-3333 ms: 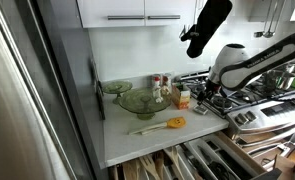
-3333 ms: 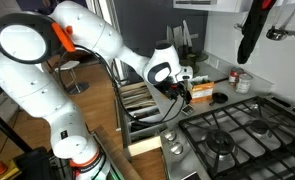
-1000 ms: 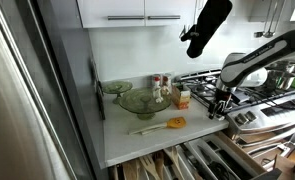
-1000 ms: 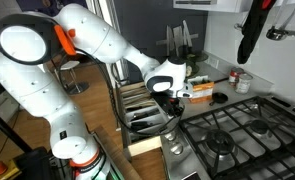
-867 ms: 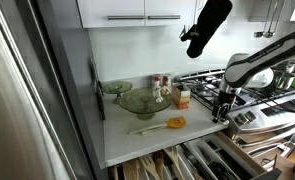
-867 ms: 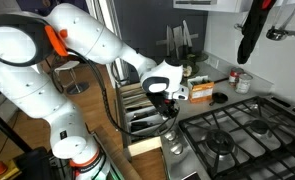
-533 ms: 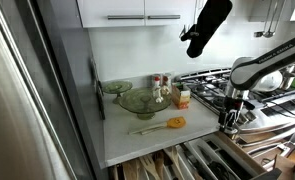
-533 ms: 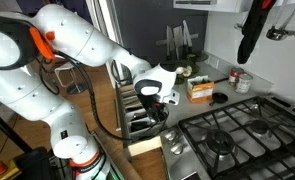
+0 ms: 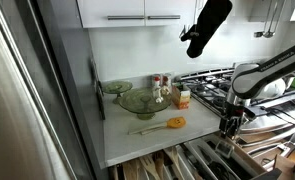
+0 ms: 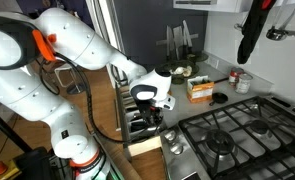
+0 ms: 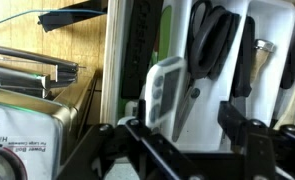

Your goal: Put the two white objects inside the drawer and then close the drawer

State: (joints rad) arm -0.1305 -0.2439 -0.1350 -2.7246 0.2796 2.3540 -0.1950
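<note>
My gripper (image 11: 183, 120) is open and hangs low over the open drawer (image 9: 192, 160), seen in both exterior views (image 10: 153, 117). In the wrist view a white gadget with grey buttons (image 11: 165, 92) lies in the drawer's white organiser tray (image 11: 205, 110), just beyond my left finger (image 11: 137, 135). Nothing is between the jaws. Black scissors (image 11: 215, 40) lie in the compartment beside it. I cannot pick out a second white object with certainty.
On the counter are a yellow spatula (image 9: 165, 124), glass bowls (image 9: 137, 100), small bottles and a carton (image 9: 182, 97). A gas stove (image 10: 237, 130) lies beside the drawer. A black mitt (image 9: 207, 25) hangs above. A wooden cabinet edge (image 11: 47, 45) borders the drawer.
My gripper has moved from the counter by the stove out over the open drawer and has come down lower into it.
</note>
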